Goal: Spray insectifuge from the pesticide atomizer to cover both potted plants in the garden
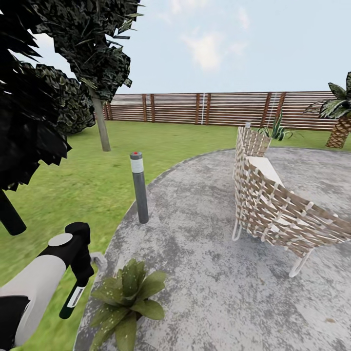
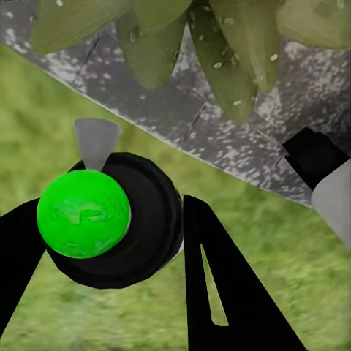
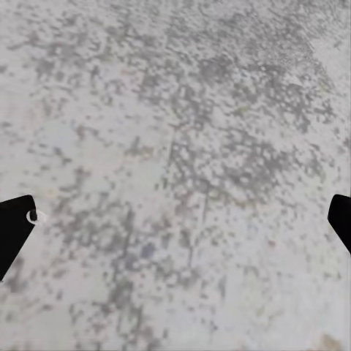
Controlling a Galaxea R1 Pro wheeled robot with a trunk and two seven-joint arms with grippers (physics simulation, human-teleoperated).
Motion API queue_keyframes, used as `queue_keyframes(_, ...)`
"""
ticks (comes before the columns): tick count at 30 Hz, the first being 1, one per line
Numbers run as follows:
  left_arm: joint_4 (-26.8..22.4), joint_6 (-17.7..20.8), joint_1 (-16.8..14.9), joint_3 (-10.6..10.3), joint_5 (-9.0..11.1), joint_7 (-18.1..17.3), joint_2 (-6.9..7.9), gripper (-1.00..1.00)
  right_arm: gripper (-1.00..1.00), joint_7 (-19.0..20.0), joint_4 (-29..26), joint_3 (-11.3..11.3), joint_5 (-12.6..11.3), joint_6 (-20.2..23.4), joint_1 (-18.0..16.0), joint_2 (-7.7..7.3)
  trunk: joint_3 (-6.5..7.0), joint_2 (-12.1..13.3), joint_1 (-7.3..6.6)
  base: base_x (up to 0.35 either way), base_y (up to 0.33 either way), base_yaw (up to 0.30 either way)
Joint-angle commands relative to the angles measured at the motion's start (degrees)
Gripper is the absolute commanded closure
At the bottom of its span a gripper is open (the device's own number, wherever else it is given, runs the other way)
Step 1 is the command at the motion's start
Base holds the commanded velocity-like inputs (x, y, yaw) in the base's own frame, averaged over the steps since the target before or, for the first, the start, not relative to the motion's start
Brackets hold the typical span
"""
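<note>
Left pincer [image 2: 110, 248] clamped round black, green-capped atomizer [image 2: 110, 219] (droplets on plant [image 2: 234, 66] leaves).

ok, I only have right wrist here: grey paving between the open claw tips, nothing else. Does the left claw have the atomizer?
Observer: Yes. In the left wrist view the left claw is closed around the atomizer, with its green cap facing the camera.
Operator: Any plant close by?
Observer: The head view shows one potted plant at the patio edge, right beside the atomizer.
Operator: Is it wet?
Observer: The left wrist view shows droplets on its leaves.
</note>
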Motion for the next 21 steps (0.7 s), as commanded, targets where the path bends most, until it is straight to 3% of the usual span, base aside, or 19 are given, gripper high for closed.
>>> queue_keyframes(1,-0.05,0.62,0.01,-0.31,-0.19,-0.46,0.05,1.00,-1.00,-0.06,0.10,0.54,-0.54,-0.19,-0.03,-0.03,-0.06,-0.02,-0.01,0.000,-0.082,0.004)
queue_keyframes(15,-0.12,0.69,0.06,-0.31,-0.19,-0.46,0.14,1.00,-1.00,-0.01,-0.04,0.56,-0.54,-0.19,-0.03,0.03,-0.06,-0.02,-0.01,0.000,-0.250,0.002)
queue_keyframes(21,-0.13,0.69,0.12,-0.31,-0.19,-0.46,0.14,1.00,-1.00,-0.09,-0.04,0.60,-0.54,-0.19,-0.03,0.11,-0.06,-0.02,-0.01,-0.057,-0.266,0.205)
